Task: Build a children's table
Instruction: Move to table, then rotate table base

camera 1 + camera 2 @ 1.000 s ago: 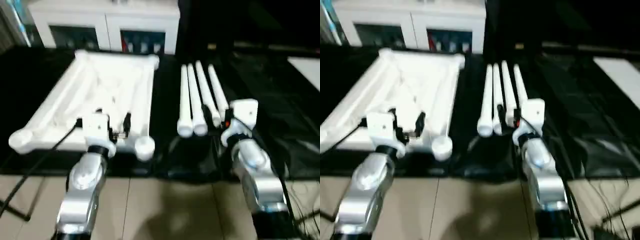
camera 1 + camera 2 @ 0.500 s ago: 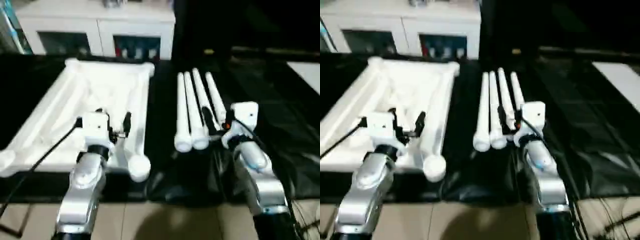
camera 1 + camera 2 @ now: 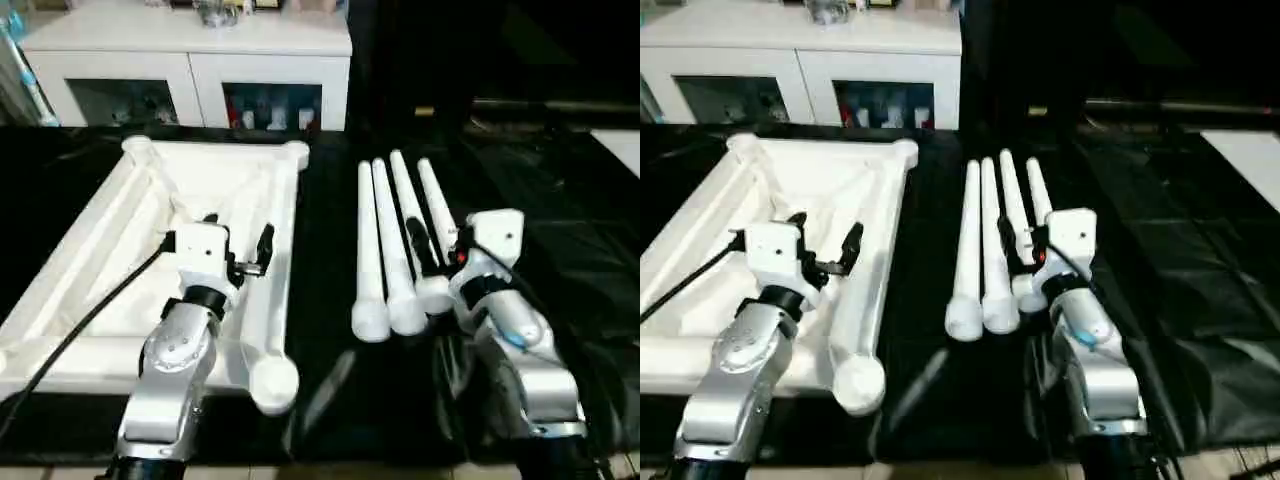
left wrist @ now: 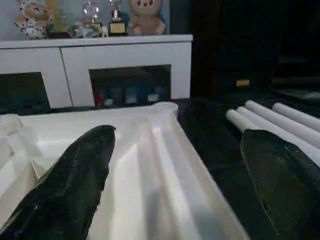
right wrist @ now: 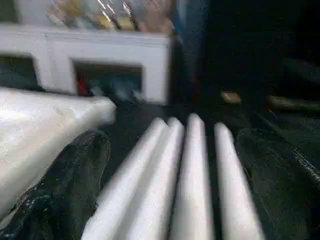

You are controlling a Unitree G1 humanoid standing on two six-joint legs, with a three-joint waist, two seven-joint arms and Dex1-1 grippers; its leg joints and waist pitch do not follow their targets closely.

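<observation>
Item: white plastic rectangular table panel (image 3: 200, 200), ribbed and X-braced underside up, lying on the black-covered tabletop (image 3: 330, 290) under my left arm. Round corner sockets all vacant.

Item: four long white tapered tube legs (image 3: 395, 245), side by side, with gaps between some of them, just to the right of the panel.

Item: my left claw (image 4: 175, 165), spread wide, holding nothing, over the panel's right rail.

Item: my right claw (image 5: 172, 165), spread wide, holding nothing, straddling the legs.

Hazards (my judgement): closing over the bundle could pinch two legs at once; a nudge could roll the smooth tubes apart; a leg presented tilted may jam in its socket and shove the light panel.

Containers: white cabinet with glass doors (image 3: 200, 70) behind, small items inside, too indistinct to name; trinkets on its top.
</observation>
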